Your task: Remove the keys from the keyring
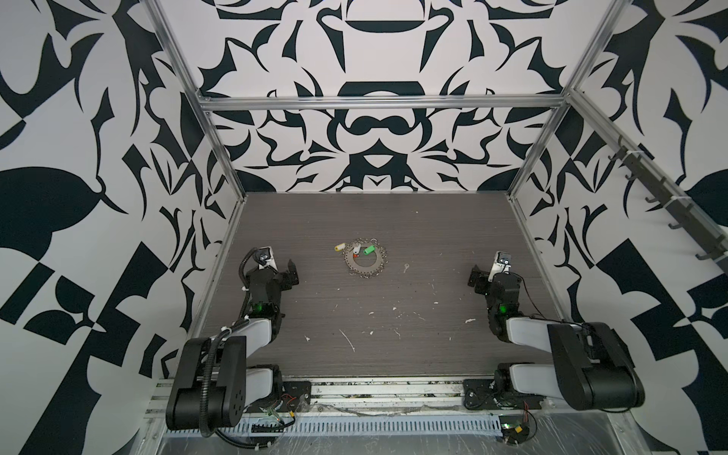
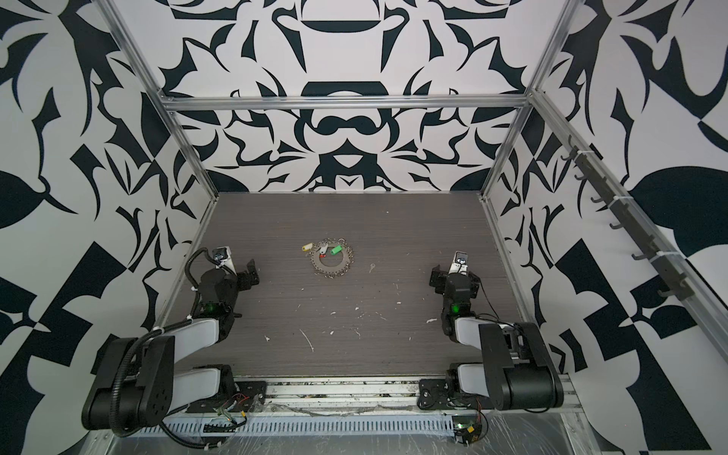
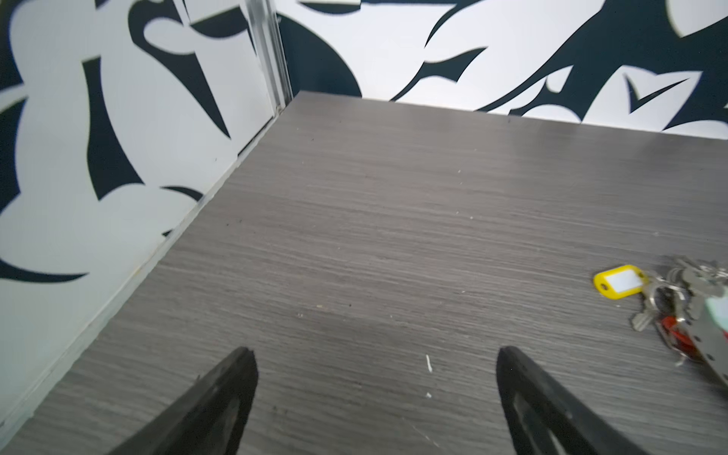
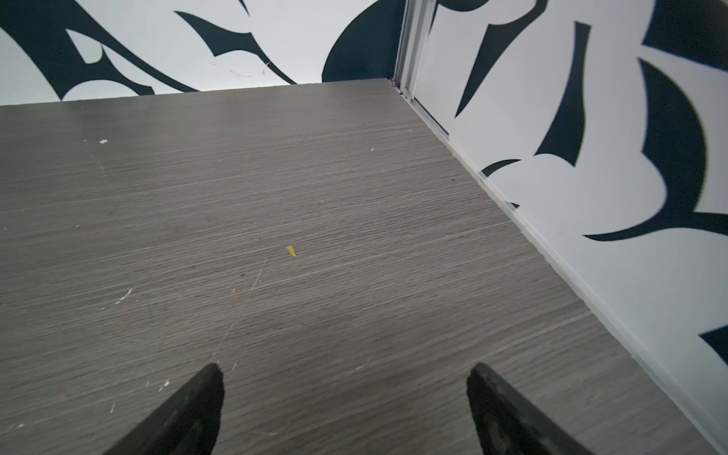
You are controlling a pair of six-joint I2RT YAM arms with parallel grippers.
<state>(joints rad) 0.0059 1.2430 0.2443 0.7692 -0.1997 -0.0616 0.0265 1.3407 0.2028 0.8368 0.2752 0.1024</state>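
Keyring [image 1: 364, 272] flat on the table [image 1: 394, 220], keys [image 1: 356, 248] bunched at its far rim.
In both top views the keyring is a grey metal disc with a wide central hole, its rim fringed with small wire loops. The silvery keys overlap its far-left edge: a yellow tag [image 1: 339, 247] lies just outside the rim, a green tag [image 1: 369, 250] on the disc, a red-orange tag [image 1: 355, 256] by the hole. What looks like a lone small key [image 1: 406, 268] lies apart to the right.
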